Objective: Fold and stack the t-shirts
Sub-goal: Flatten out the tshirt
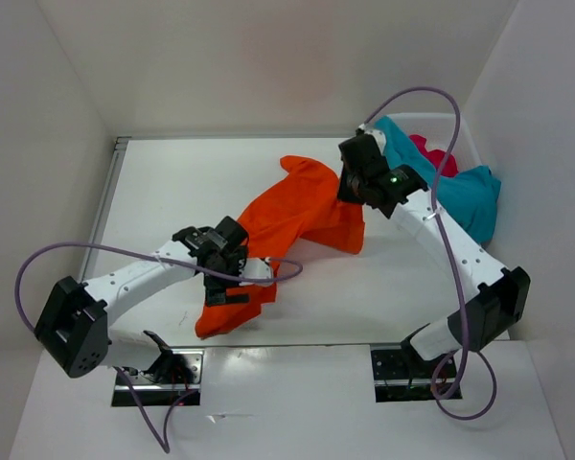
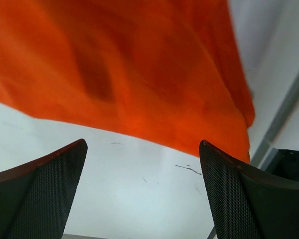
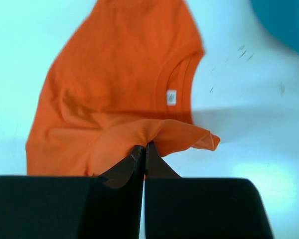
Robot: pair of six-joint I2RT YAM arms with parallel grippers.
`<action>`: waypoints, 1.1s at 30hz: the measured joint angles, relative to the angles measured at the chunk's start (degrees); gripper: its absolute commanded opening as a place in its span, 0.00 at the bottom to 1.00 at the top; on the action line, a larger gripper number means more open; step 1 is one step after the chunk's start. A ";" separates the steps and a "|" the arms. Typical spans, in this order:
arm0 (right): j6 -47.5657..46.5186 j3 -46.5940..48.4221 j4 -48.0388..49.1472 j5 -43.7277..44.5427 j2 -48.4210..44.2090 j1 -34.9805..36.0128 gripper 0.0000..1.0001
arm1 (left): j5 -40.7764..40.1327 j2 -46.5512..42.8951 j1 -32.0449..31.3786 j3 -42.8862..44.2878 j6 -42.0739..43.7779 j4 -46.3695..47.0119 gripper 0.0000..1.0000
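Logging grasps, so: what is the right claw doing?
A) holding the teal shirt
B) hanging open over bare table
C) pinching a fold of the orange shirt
C: the right wrist view shows the right claw shut on a raised fold of the orange shirt.

The spread t-shirt [image 1: 297,216] lies mid-counter [image 1: 172,182]. Behind and right of it stands the basket [image 1: 467,139], with the draped t-shirt [image 1: 465,196] over its near rim and the inner t-shirt [image 1: 431,153] inside. The left tool [image 1: 226,287] is over the spread t-shirt's near-left end, the right tool [image 1: 352,195] at its right edge.
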 measured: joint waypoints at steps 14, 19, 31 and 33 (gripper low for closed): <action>-6.38 10.36 -0.98 1.73 6.32 -7.19 0.00 | -2.78 4.81 -21.14 -0.61 -4.98 1.70 1.00; -6.60 10.54 -0.83 1.64 6.47 -7.37 0.00 | -3.28 10.23 -21.03 6.88 -10.75 7.52 0.97; -7.50 7.69 -0.63 2.08 6.16 -7.82 0.00 | 1.33 11.23 -29.35 5.92 -8.87 8.39 0.88; -7.65 7.69 -0.63 2.19 6.12 -7.82 0.00 | 2.01 11.23 -30.77 4.79 -7.76 8.17 0.88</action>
